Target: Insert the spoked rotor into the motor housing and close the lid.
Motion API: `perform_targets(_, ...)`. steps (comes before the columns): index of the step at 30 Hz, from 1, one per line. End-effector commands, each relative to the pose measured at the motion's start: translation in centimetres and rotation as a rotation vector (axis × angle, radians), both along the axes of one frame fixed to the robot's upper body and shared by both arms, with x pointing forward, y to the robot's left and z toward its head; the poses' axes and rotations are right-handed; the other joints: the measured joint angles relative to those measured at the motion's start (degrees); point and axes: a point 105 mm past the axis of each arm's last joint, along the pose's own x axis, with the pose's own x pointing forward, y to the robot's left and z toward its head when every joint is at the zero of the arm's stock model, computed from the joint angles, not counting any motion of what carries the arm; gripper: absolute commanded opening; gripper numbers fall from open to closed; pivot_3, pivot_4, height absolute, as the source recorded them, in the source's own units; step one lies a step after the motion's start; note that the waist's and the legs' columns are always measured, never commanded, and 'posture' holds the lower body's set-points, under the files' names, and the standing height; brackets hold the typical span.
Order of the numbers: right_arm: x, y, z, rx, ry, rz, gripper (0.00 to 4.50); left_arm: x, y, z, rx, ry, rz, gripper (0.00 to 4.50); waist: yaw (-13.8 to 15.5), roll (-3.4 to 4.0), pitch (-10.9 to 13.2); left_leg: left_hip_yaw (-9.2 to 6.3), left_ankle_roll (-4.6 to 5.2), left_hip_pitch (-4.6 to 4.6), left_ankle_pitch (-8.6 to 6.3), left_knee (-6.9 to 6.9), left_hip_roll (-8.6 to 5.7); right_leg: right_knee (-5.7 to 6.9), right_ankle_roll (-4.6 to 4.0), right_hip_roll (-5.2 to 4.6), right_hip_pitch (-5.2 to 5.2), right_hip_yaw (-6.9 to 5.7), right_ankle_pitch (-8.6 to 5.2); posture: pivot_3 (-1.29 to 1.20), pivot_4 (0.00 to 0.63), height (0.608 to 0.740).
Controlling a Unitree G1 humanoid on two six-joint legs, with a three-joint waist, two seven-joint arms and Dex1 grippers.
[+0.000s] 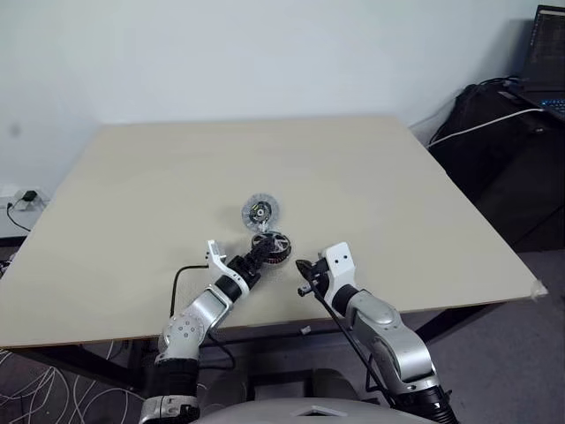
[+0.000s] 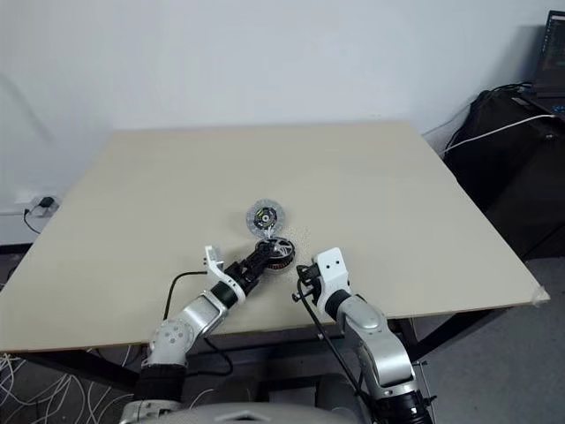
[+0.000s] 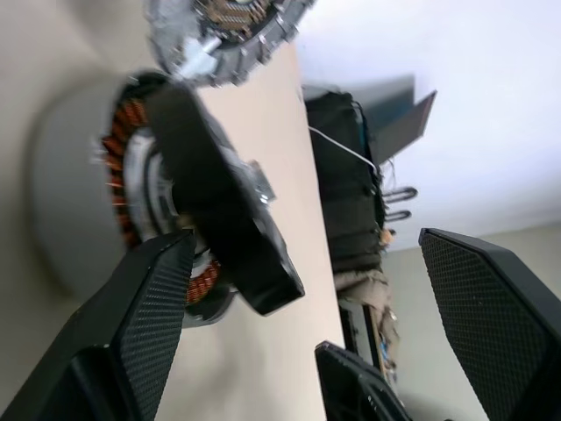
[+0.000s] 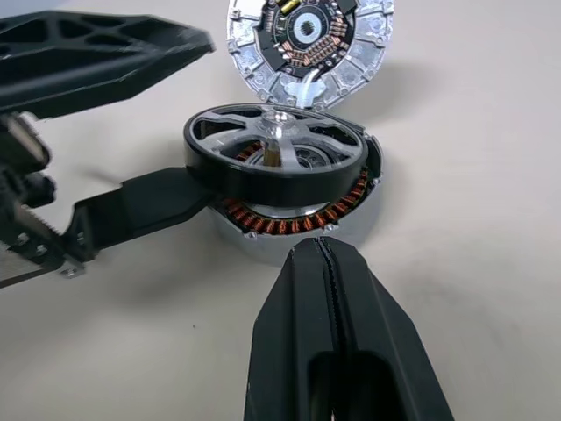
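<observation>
Sitting on the beige table [image 1: 132,221], near its front edge, was the motor housing [image 4: 298,219], a round puck with one ring of copper windings showing under its top. The spoked rotor [image 4: 276,149] lay on the housing, tilted and not fully seated, its dark rim and silver spokes raised at one side over the windings. Just behind the pair, touching or almost touching the housing, lay the lid [image 4: 307,39], one disc with its inner face up: a dark centre, a small coil ring and a bright segmented rim. No brand, label or readable writing showed on any of the three parts.

The left gripper [image 1: 262,251] reached in from the robot's left with its two black fingers spread wide; one finger [image 4: 149,206] lay low beside the housing and under the rotor's rim, the other [image 4: 96,57] stood above and apart, holding nothing. The right gripper [image 4: 329,263] hovered above the table just in front of the housing, its two fingers pressed together and empty.

Beyond the table's far right corner stood a dark bag [image 1: 494,132] with one white cable [image 1: 481,126] across it, and an open laptop [image 1: 547,62] sat behind that. A power socket [image 1: 26,199] with a plug was on the wall at the left.
</observation>
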Motion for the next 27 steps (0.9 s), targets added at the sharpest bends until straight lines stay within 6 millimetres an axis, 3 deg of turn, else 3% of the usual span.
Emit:
perform_targets(1, 0.5, 0.3, 1.5, 0.028, -0.051, 0.003, 0.00, 0.2, -1.0, 2.2, -0.046, -0.063, 0.022, 4.30, 0.1, 0.00, 0.0, 0.00, 0.02, -0.01, 0.01, -0.02, 0.00, -0.02, -0.01, 0.00, 0.00, 0.00, 0.00, 0.00, 0.000, 0.740)
perform_targets(9, 0.9, 0.4, 1.9, 0.044, -0.070, -0.002, 0.00, -1.1, -0.4, 3.0, 0.070, -0.163, -0.028, 4.30, 0.0, 0.00, 0.0, 0.01, -0.03, -0.01, -0.03, -0.01, -0.01, -0.09, 0.01, -0.01, 0.03, 0.00, 0.01, 0.00, 0.000, 0.740)
perform_targets(12, 1.0, 0.4, 2.2, 0.053, -0.080, -0.010, 0.00, -1.9, 0.4, 3.0, 0.194, -0.242, -0.044, 3.66, -0.1, 0.02, 0.0, 0.02, -0.04, -0.01, -0.04, -0.04, -0.01, -0.10, -0.01, 0.00, 0.01, 0.00, 0.00, 0.00, 0.000, 0.740)
perform_targets(19, 1.3, 0.8, 2.6, 0.064, -0.089, -0.003, 0.00, -3.5, 3.2, 1.6, 0.361, -0.269, 0.029, 1.36, -0.1, 0.08, 0.0, 0.02, -0.05, -0.01, -0.05, -0.08, 0.02, -0.11, -0.05, -0.02, 0.00, 0.00, -0.02, 0.00, 0.000, 0.740)
perform_targets(23, 1.4, 1.2, 2.6, 0.065, -0.090, 0.011, 0.00, -4.2, 4.2, 0.8, 0.366, -0.226, 0.075, 0.04, 0.0, 0.08, 0.0, 0.01, -0.05, -0.02, -0.06, -0.07, 0.02, -0.12, -0.03, -0.06, 0.01, -0.01, -0.03, 0.00, 0.000, 0.740)
perform_targets(27, 1.5, 1.5, 2.7, 0.071, -0.092, 0.023, 0.00, -4.3, 4.9, 0.8, 0.460, -0.271, 0.115, 0.04, -0.1, 0.11, 0.1, 0.01, -0.05, -0.02, -0.06, -0.08, 0.02, -0.12, -0.03, -0.05, 0.01, -0.02, -0.03, 0.00, 0.000, 0.740)
